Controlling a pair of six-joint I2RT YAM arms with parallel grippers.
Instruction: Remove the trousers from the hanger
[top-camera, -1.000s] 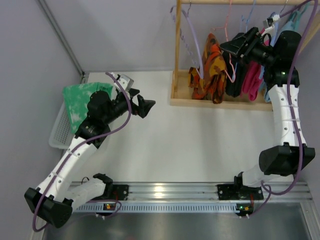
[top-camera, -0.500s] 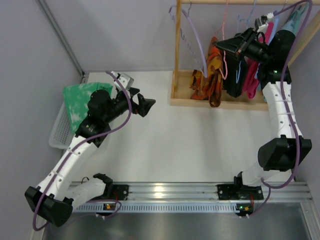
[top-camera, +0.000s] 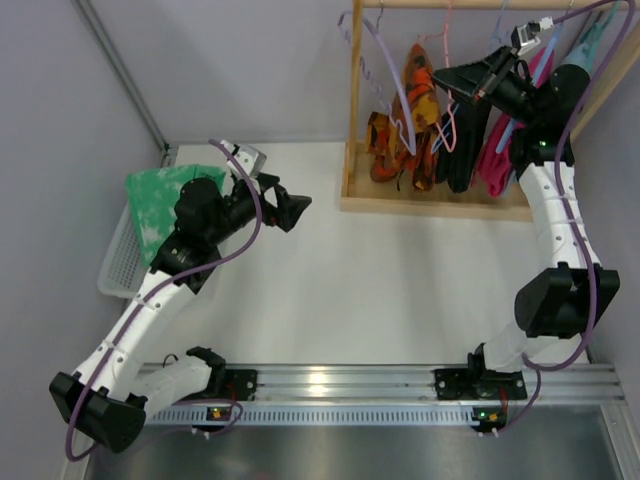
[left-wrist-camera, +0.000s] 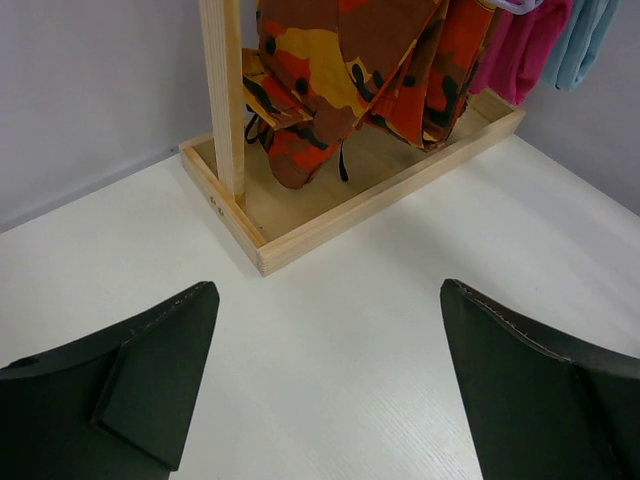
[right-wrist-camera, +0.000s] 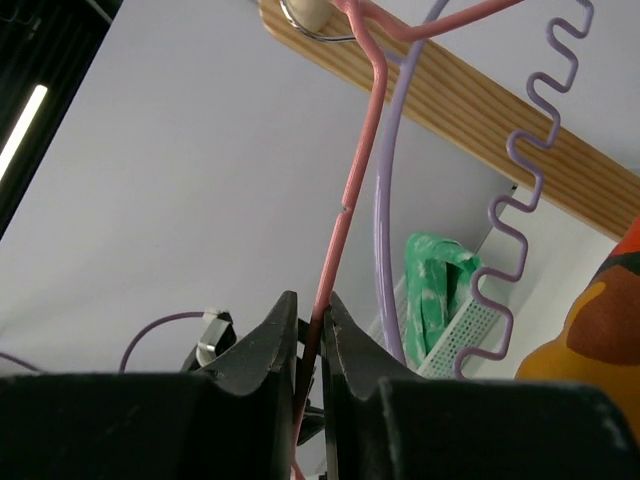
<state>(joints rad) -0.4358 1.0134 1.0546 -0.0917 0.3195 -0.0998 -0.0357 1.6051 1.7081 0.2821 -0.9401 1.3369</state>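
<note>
Pinching the pink hanger (right-wrist-camera: 352, 190) between its closed fingers, the right gripper (right-wrist-camera: 310, 335) is raised high at the rack, just below the wooden rail (right-wrist-camera: 470, 100). The wire runs up from the jaws to its hook, which lies over the rail. Just beside it hangs a purple hanger (right-wrist-camera: 385, 230), and its wavy lower bar (right-wrist-camera: 520, 190) follows to the right in the right wrist view.

The trousers (top-camera: 420, 95), an orange, brown and yellow camouflage pair, hang in the rack just left of the right gripper in the top view. Their lower ends reach down into the rack's tray (left-wrist-camera: 380, 200), near the post (left-wrist-camera: 222, 100). Which hanger carries them I cannot tell. A black garment (top-camera: 460, 150) hangs next to them on the right, then a pink one (left-wrist-camera: 520, 45) and a blue one (left-wrist-camera: 590, 40).

The left gripper (left-wrist-camera: 327, 288) hovers above the white table (top-camera: 380, 290), well apart from the rack and pointed at it. Its fingers are spread wide and hold nothing.

Behind the left arm, a green cloth (top-camera: 165, 195) lies over a white basket (top-camera: 118, 262) at the table's left edge.
</note>
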